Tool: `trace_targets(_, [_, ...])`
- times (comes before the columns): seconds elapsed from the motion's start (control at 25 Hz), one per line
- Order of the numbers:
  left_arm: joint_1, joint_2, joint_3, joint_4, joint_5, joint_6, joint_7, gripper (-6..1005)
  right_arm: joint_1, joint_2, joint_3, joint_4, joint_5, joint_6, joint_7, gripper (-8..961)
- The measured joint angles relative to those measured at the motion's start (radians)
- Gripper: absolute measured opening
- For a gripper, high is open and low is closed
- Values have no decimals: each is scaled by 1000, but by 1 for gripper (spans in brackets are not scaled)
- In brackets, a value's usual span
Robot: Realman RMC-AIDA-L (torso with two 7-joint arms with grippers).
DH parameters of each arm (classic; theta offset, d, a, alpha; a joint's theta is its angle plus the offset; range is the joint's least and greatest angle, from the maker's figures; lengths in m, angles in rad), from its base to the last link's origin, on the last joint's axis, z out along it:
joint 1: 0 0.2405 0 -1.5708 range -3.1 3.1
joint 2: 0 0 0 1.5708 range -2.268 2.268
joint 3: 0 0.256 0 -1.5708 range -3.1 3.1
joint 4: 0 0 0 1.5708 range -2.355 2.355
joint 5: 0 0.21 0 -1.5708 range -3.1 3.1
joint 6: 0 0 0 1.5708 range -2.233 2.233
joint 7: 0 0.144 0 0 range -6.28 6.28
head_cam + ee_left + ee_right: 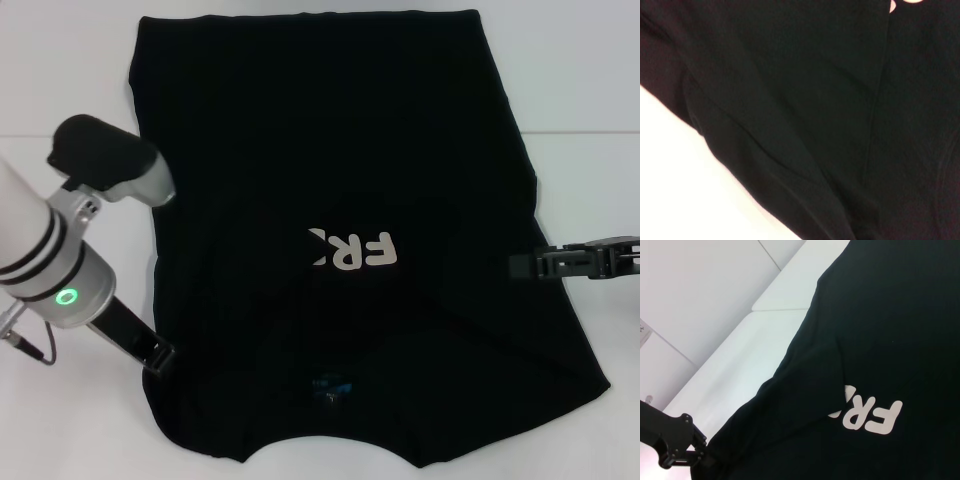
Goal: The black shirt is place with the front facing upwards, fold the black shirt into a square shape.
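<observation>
Head view: a large plain black cloth T-shirt (340,200) lies spread across a white tabletop (60,90), covering most of the middle. Its neck opening faces the robot, with a small blue neck label (330,385) near the close edge. Cream lettering (352,250) on the chest is partly covered by a fold of cloth laid over from the left, so only "FR" and part of another letter show. The left gripper (155,355), black, on a silver and white arm with a green ring light, sits at the shirt's left edge near the close corner, its tip touching or buried in the cloth. It is narrow, but whether it is holding the cloth cannot be told. The right gripper (525,265), black and slim, reaches in from the right over the shirt's right edge about level with the lettering. Its fingers are wide apart over the cloth, but whether they pinch it cannot be told.

Left wrist view: black cloth (815,100) fills nearly everything, with soft folds and one long straight crease. A patch of white tabletop (685,190) shows at one corner. A sliver of cream lettering (905,2) peeks in at the edge.

Right wrist view: the shirt (890,330) lies on the white tabletop (740,355), its folded flap crossing the cream lettering (867,417). The left gripper (700,455) shows far off at the shirt's edge.
</observation>
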Motion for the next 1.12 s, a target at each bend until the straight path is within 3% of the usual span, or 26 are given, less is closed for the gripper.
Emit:
trace_targets(0.16, [3, 3, -139, -34, -30, 3, 42, 61, 1, 0, 0, 0, 0, 0, 8, 857])
trace_targets(0.48, [22, 16, -400, -144, -93, -6, 179, 60, 3, -7, 0, -3, 0, -6, 54, 857])
trace_targets(0.56, [23, 28, -486, -192, -127, -8, 229, 59, 3, -10, 0, -5, 0, -7, 72, 857])
trace_targets(0.72, [27, 74, -635, -327, -195, -27, 325, 57, 3, -15, 0, -9, 0, -8, 102, 856])
trace_targets(0.88, [31, 111, -671, -424, -222, -63, 372, 54, 6, -24, 0, -11, 0, -8, 135, 856])
trace_targets(1.12, [20, 130, -672, -471, -223, -75, 385, 51, 25, -57, -1, -10, -4, -29, 228, 856])
